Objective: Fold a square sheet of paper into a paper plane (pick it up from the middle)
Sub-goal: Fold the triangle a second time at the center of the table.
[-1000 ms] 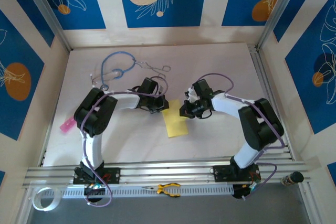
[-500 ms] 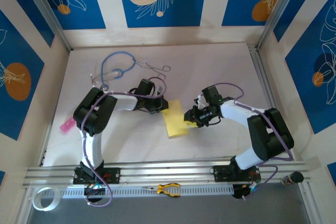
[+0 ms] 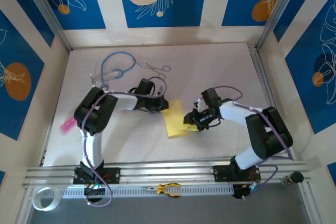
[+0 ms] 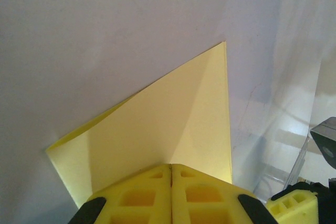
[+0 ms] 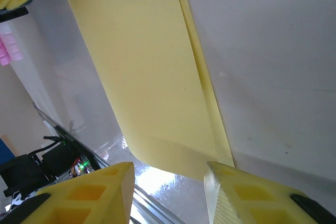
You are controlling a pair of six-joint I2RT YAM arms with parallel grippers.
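Out in the middle of the table (image 3: 220, 72), between the two arms, lies the sheet of paper (image 3: 175, 123), doubled over into a narrow pale-yellow strip with its layers showing along one long edge. Left end effector (image 3: 163, 107) is clamped tight on the strip's far left edge. From its wrist camera the two yellow fingers (image 4: 142, 192) meet with no gap, and the paper fans straight out from between them. That reads as an anchor hold: pin one end so the strip can't skate on the smooth white surface while the other arm works.

Over on the other side, the right end effector (image 3: 191, 125) sits low at the strip's right edge, jaws apart, nothing pinched. Its wrist view has the fingers (image 5: 94, 192) spread either side of the paper's near end, which seems to curl up off the table just ahead of them. My read: it's lined up to take that lifted edge, and the gap is there to let the paper in.

Plane-wise, early days: a fold in, no nose, no wings. The risk is a tug against the left clamp skewing or tearing the thin sheet.
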